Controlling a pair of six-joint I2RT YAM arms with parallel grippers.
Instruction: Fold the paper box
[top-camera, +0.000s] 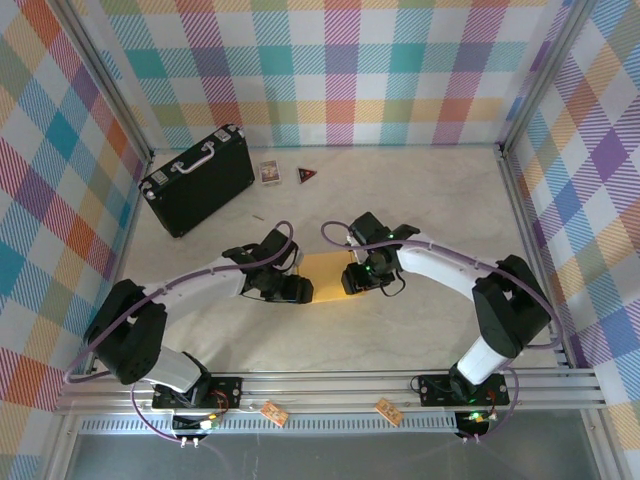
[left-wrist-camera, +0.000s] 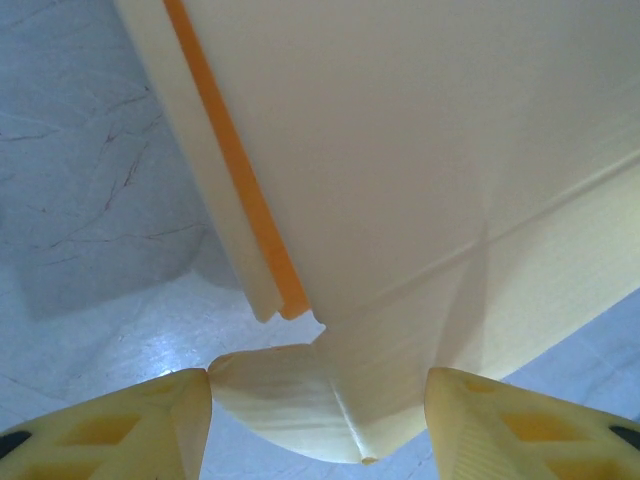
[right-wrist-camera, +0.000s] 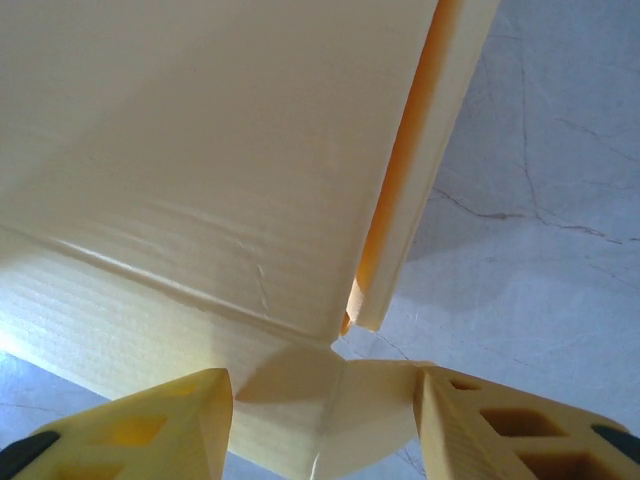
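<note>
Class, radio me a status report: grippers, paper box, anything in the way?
Left gripper straddles one end of the paper box, right gripper the other; grip unclear. Box partly folded, mid-table. Black case far left, well apart.

Table centre: paper box (top-camera: 322, 277), mustard-yellow, between both hands | left hand (top-camera: 298, 290) at its left end | right hand (top-camera: 350, 279) at its right end | far-left corner: black case (top-camera: 196, 178), pale handle, lying askew | near far edge: small card (top-camera: 268, 172), dark triangle (top-camera: 307, 175), just apart.
</note>
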